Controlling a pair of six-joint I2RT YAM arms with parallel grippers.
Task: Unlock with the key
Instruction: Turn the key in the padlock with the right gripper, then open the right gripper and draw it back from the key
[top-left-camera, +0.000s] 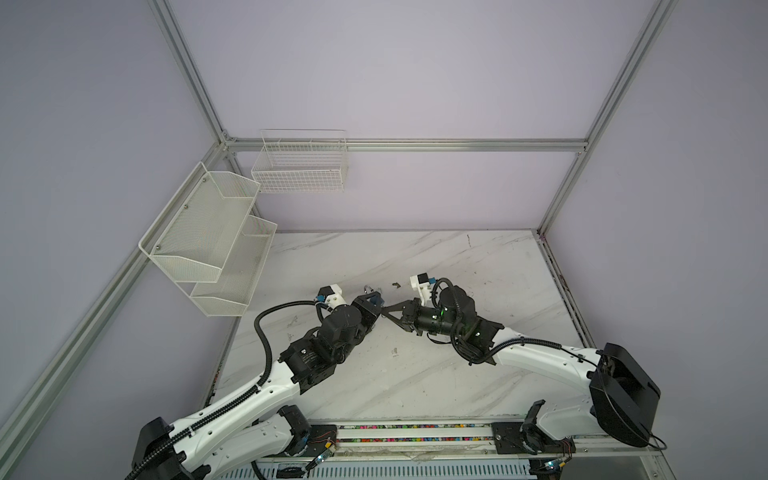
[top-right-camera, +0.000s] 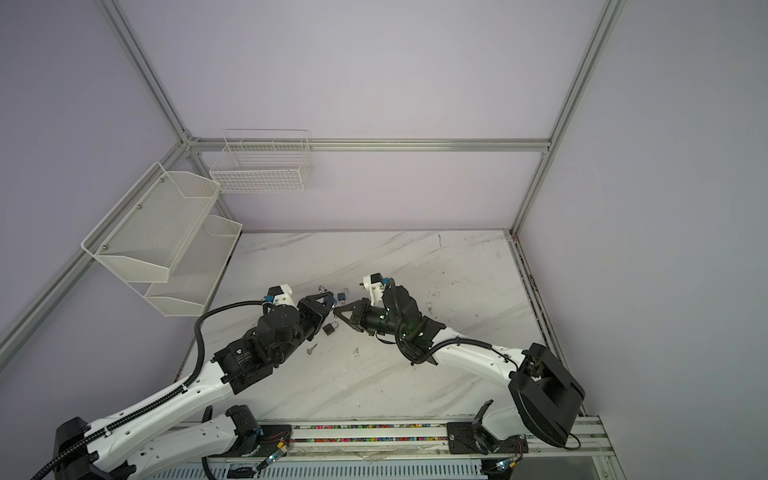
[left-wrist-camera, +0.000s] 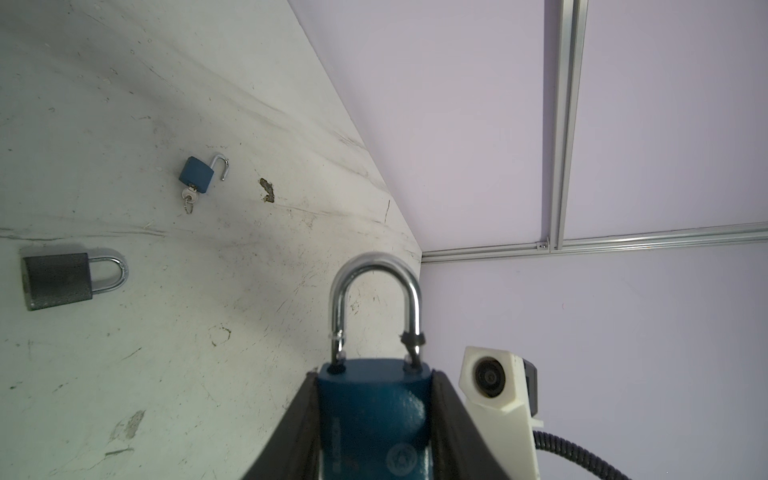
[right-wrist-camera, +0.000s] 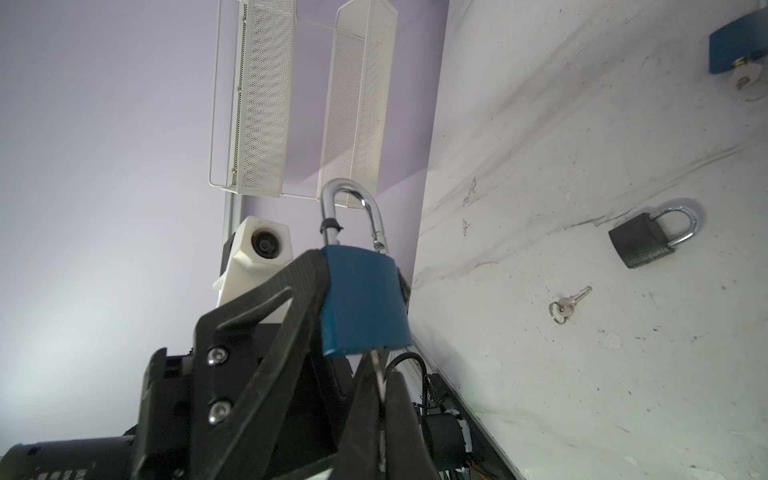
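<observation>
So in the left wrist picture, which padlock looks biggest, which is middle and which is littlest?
1. Biggest: held blue padlock, but it sits right at the camera, so its true size is unsure.
2. Middle: grey padlock.
3. Littlest: small open blue padlock.

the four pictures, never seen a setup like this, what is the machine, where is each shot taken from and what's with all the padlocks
It is a robot with two white-and-black arms at a marble-look table, each ending in a two-finger gripper. Two pictures look down on everything from overhead. The other two come from cameras on each arm's wrist.

The left gripper clamps a blue padlock by its body. The right gripper pinches a key pushed into the lock's underside.

Lying on the table are a grey padlock, a smaller blue padlock already open with another key in it, and a loose key. White wire baskets hang on the walls.
</observation>
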